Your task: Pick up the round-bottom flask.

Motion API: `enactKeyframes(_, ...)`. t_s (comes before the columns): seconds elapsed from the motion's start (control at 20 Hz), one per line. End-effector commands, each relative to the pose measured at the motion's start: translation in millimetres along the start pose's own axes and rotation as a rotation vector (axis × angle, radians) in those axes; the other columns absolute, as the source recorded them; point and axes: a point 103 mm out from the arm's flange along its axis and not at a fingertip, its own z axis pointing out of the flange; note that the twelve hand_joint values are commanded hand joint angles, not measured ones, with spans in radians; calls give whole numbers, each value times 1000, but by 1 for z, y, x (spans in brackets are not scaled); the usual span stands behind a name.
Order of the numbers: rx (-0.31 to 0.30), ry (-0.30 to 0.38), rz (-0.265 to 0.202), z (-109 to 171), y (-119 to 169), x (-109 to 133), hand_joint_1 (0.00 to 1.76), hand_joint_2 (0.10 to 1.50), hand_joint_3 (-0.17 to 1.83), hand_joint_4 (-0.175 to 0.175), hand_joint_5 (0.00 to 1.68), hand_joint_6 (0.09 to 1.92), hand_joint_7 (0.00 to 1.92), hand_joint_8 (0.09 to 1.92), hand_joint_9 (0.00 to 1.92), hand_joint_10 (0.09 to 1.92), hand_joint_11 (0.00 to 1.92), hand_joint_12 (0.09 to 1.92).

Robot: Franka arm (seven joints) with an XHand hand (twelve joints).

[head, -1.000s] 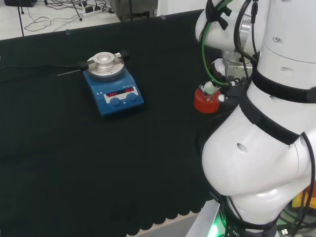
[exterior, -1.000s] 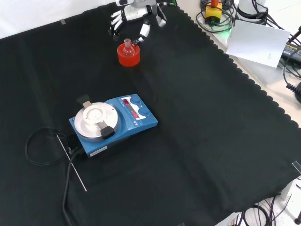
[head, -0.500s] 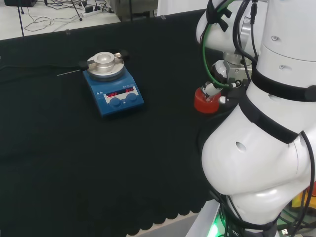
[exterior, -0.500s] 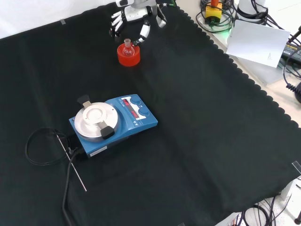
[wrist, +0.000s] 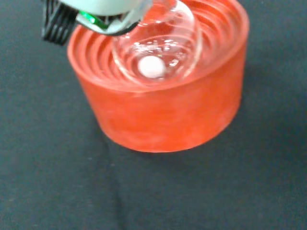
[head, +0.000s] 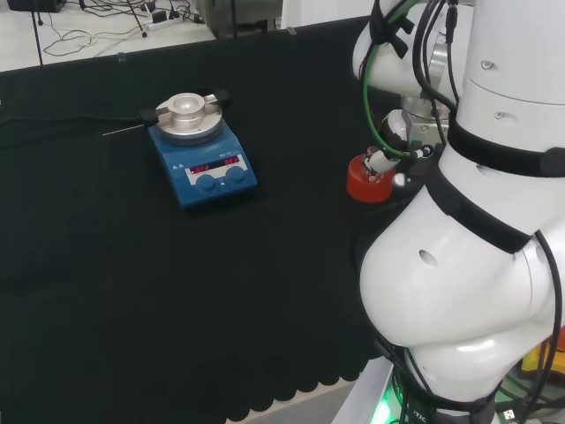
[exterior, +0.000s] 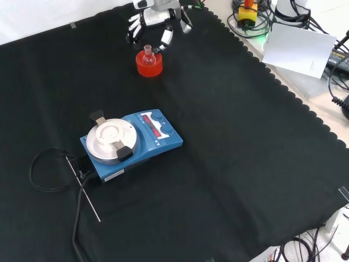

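— What does my arm look like from the head camera?

— I see big, glossy white rounded links with black bands at the seams and small round screw holes in the shells. A green cable and black cables loop down beside the upper link.

— And the end of it?

— My black and white hand has white finger segments with black between them. From the wrist camera I see a blurred white part with a black ribbed piece.

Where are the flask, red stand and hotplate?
flask (wrist: pixel 156 48), wrist view, on its clear bulb.
red stand (exterior: pixel 149 66), front view, on its side wall.
hotplate (exterior: pixel 112 136), front view, on its round metal top.
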Motion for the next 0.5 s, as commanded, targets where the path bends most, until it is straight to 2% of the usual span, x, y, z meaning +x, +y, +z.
enactKeyframes(0.05, -13, -9, 0, 2, 4, -14, 946, 637, 654, -64, 752, 703, 369, 715, 522, 679, 172, 1409)
enactKeyframes(0.15, -18, -33, -3, 3, 3, 2, 948, 639, 655, -65, 762, 707, 372, 715, 526, 679, 177, 1409)
enactKeyframes(0.5, -29, -5, -11, 0, 6, -8, 952, 641, 659, -67, 777, 712, 381, 716, 537, 675, 192, 1402)
